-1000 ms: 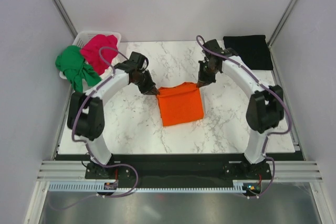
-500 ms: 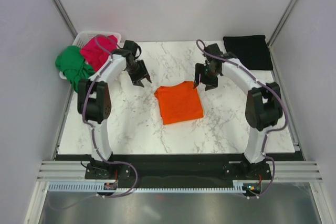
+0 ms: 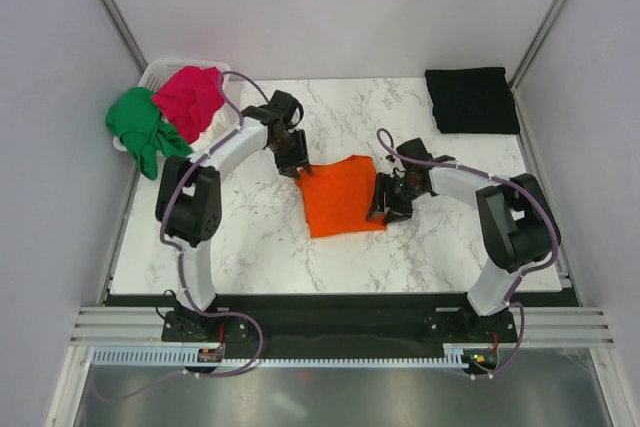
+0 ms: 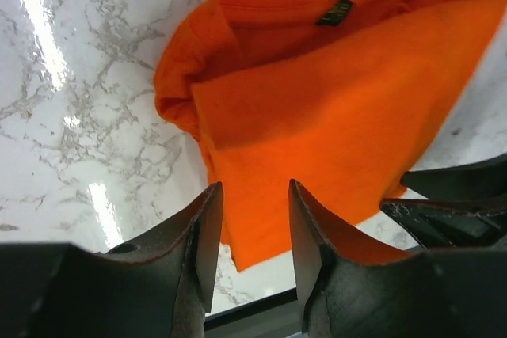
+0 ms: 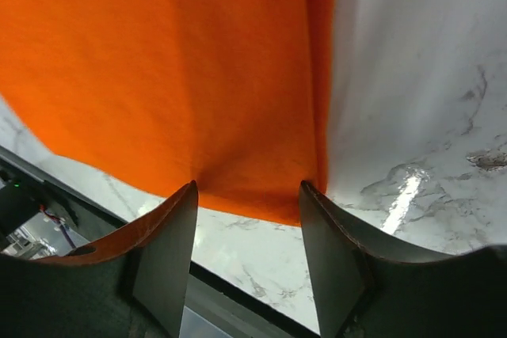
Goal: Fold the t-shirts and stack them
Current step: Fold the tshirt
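Note:
The bright orange t-shirt [image 3: 340, 197] lies folded flat in the middle of the marble table. My left gripper [image 3: 297, 162] is open just above the shirt's far left corner; in the left wrist view [image 4: 253, 187] its fingers frame the orange cloth [image 4: 317, 108], which shows a collar label. My right gripper [image 3: 385, 202] is open at the shirt's right edge; in the right wrist view [image 5: 249, 187] both fingertips rest on the orange cloth [image 5: 174, 77] near its edge. A folded black t-shirt [image 3: 472, 99] lies at the back right. Green [image 3: 140, 127] and magenta-red [image 3: 190, 97] t-shirts hang over the basket.
The white plastic basket [image 3: 158, 72] stands at the back left corner, against the left wall. Grey walls enclose the table on three sides. The black table edge shows below the cloth in the right wrist view [image 5: 261, 306].
Both grippers have moved at the orange shirt: the left away and back to its far left corner, the right down to its right edge.

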You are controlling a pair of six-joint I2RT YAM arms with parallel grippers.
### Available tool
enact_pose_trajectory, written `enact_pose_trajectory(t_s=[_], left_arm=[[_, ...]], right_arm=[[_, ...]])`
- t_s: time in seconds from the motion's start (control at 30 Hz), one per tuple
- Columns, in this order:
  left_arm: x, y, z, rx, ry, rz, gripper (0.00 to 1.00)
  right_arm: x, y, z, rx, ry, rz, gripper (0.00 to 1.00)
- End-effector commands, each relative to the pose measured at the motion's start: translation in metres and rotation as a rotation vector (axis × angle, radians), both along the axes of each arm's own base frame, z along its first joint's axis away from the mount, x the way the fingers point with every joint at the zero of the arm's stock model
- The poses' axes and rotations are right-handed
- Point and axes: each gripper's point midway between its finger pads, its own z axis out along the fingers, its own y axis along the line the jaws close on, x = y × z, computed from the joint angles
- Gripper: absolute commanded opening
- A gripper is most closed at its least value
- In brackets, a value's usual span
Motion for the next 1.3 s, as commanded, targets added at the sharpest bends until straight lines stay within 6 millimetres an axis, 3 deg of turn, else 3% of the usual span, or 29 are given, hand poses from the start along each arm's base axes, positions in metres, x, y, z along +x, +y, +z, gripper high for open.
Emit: enact_pose_trajectory(t_s=[0.0, 0.07, 0.2, 0.33, 0.47, 0.53, 0.6, 0.63, 0.7, 0.77, 0.8, 0.83, 0.87, 0.9, 0.93, 0.97, 1.0, 1.03, 1.07, 1.1, 1.13, 1.17, 1.2, 1.23, 1.27], left_arm=[[0.008, 0.004, -0.045, 0.033, 0.043, -0.035, 0.45], [0.009, 0.012, -0.071, 0.091, 0.072, -0.045, 0.45], [0.010, 0.020, -0.102, 0.144, 0.116, -0.070, 0.43], [0.012, 0.026, -0.100, 0.176, 0.102, -0.072, 0.43], [0.026, 0.042, -0.070, 0.271, 0.023, -0.083, 0.44], [0.044, 0.047, -0.036, 0.315, -0.061, -0.071, 0.44], [0.051, 0.052, -0.003, 0.357, -0.127, -0.073, 0.45], [0.051, 0.054, 0.018, 0.397, -0.180, -0.071, 0.46], [0.046, 0.054, 0.042, 0.430, -0.218, -0.102, 0.49], [0.034, 0.056, 0.062, 0.473, -0.254, -0.114, 0.51], [0.024, 0.060, 0.064, 0.490, -0.238, -0.121, 0.51], [0.018, 0.063, 0.070, 0.506, -0.247, -0.117, 0.51], [0.004, 0.070, 0.059, 0.521, -0.207, -0.112, 0.50], [-0.007, 0.074, 0.073, 0.501, -0.231, -0.093, 0.50], [-0.017, 0.076, 0.071, 0.487, -0.218, -0.087, 0.49], [-0.036, 0.082, 0.055, 0.488, -0.165, -0.072, 0.47], [-0.046, 0.082, 0.069, 0.433, -0.205, -0.053, 0.47], [-0.056, 0.084, 0.067, 0.417, -0.202, -0.046, 0.47], [-0.075, 0.091, 0.051, 0.419, -0.162, -0.038, 0.47], [-0.084, 0.093, 0.050, 0.402, -0.166, -0.030, 0.47], [-0.092, 0.096, 0.061, 0.366, -0.212, -0.013, 0.47], [-0.108, 0.104, 0.046, 0.377, -0.174, -0.004, 0.47], [-0.115, 0.107, 0.043, 0.376, -0.172, 0.001, 0.47], [-0.121, 0.113, 0.048, 0.372, -0.193, 0.016, 0.47], [-0.131, 0.119, 0.038, 0.384, -0.170, 0.022, 0.47]], right_arm=[[-0.008, -0.006, -0.021, -0.010, -0.007, 0.018, 0.61], [-0.021, -0.013, -0.024, -0.028, 0.005, 0.006, 0.61], [-0.039, -0.021, -0.019, -0.035, 0.008, -0.007, 0.62], [-0.055, -0.022, 0.002, -0.012, -0.001, 0.002, 0.63], [-0.058, -0.002, 0.045, 0.064, -0.060, 0.060, 0.66], [-0.056, 0.001, 0.063, 0.071, -0.094, 0.078, 0.68], [-0.034, -0.004, 0.087, 0.033, -0.198, 0.038, 0.69], [-0.017, -0.016, 0.091, -0.035, -0.263, -0.028, 0.78], [-0.002, -0.025, 0.095, -0.055, -0.310, -0.072, 0.88], [0.018, -0.027, 0.096, -0.013, -0.331, -0.088, 0.93], [0.025, -0.026, 0.081, -0.018, -0.289, -0.085, 0.93], [0.037, -0.024, 0.083, -0.005, -0.303, -0.082, 0.92], [0.043, -0.020, 0.079, 0.007, -0.298, -0.071, 0.90], [0.049, -0.018, 0.064, 0.001, -0.277, -0.067, 0.88], [0.063, -0.016, 0.063, 0.016, -0.314, -0.078, 0.87], [0.070, -0.016, 0.059, 0.034, -0.315, -0.088, 0.85], [0.082, -0.013, 0.047, 0.054, -0.317, -0.089, 0.82], [0.092, -0.014, 0.045, 0.072, -0.318, -0.097, 0.81], [0.098, -0.011, 0.041, 0.096, -0.305, -0.091, 0.79], [0.100, -0.007, 0.025, 0.117, -0.260, -0.082, 0.78], [0.109, -0.005, 0.024, 0.134, -0.272, -0.085, 0.76], [0.119, -0.006, 0.025, 0.146, -0.286, -0.095, 0.75], [0.122, -0.004, 0.014, 0.153, -0.260, -0.109, 0.75], [0.133, -0.003, 0.017, 0.173, -0.285, -0.115, 0.75], [0.137, -0.002, 0.013, 0.177, -0.278, -0.123, 0.75]])
